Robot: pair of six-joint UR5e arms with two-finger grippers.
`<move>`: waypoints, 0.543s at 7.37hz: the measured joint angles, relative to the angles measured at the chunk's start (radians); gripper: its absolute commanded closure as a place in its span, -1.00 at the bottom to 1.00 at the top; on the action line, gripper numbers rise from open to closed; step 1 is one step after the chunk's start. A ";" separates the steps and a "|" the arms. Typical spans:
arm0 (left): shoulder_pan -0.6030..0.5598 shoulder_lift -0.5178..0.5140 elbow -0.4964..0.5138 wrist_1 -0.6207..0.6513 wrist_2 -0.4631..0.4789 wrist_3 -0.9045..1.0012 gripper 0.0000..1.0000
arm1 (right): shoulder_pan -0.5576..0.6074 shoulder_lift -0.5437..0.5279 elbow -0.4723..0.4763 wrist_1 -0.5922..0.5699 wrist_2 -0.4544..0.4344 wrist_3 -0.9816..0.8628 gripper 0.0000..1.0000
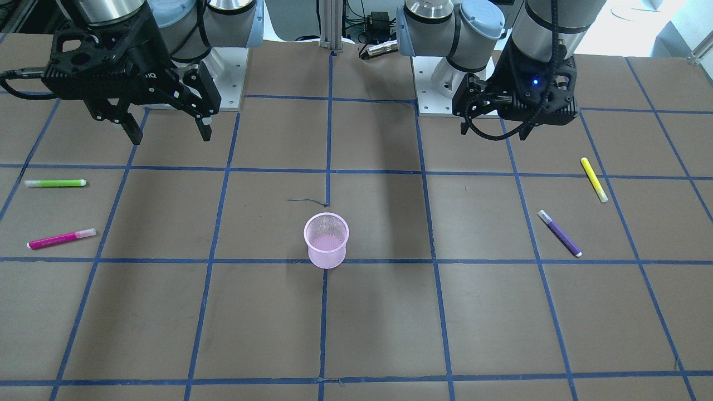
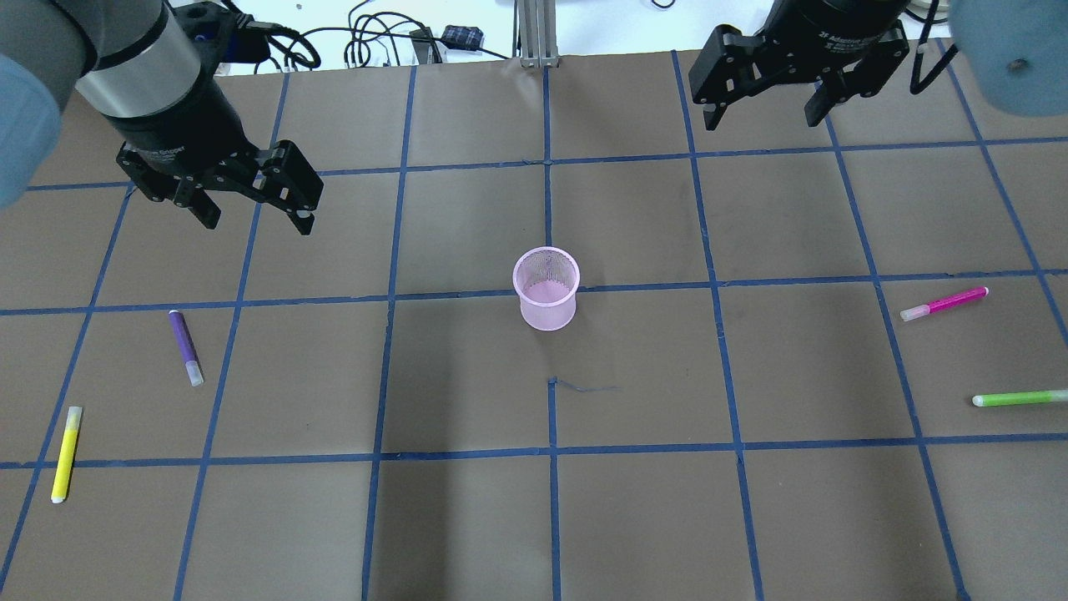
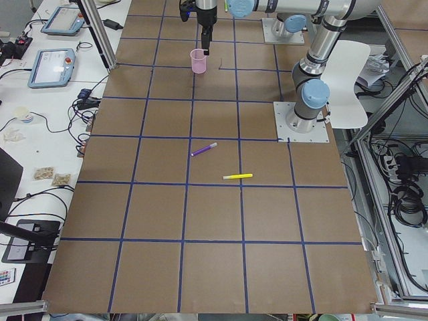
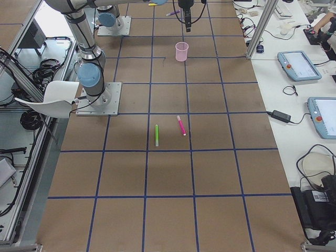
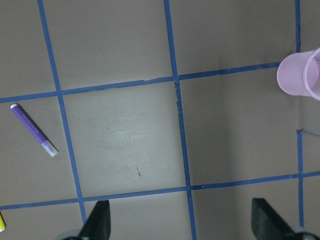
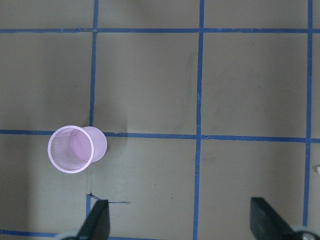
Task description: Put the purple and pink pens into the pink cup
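Note:
The pink mesh cup (image 2: pixel 546 289) stands upright mid-table and looks empty; it also shows in the front view (image 1: pixel 326 240), the left wrist view (image 5: pixel 300 74) and the right wrist view (image 6: pixel 76 148). The purple pen (image 2: pixel 185 346) lies flat on my left side, nearer me than my left gripper (image 2: pixel 257 221), which hangs open and empty above the table. The pen also shows in the left wrist view (image 5: pixel 34 130). The pink pen (image 2: pixel 943 303) lies flat on my right side. My right gripper (image 2: pixel 762 118) hangs open and empty near the far edge, away from the pink pen.
A yellow pen (image 2: pixel 67 455) lies near the purple one at the left edge. A green pen (image 2: pixel 1018 398) lies near the pink one at the right edge. The table is brown with a blue tape grid (image 2: pixel 551 451). Cables (image 2: pixel 367 46) lie beyond the far edge.

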 measured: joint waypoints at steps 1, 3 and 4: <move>0.000 0.000 0.000 0.000 0.000 0.000 -1.00 | -0.006 0.004 -0.003 -0.001 0.000 -0.007 -1.00; 0.001 0.000 -0.001 0.001 0.000 0.001 -1.00 | -0.042 0.014 -0.016 -0.002 -0.010 -0.091 -1.00; 0.001 -0.001 0.000 0.003 0.000 0.000 -1.00 | -0.087 0.015 -0.022 0.000 -0.013 -0.178 -1.00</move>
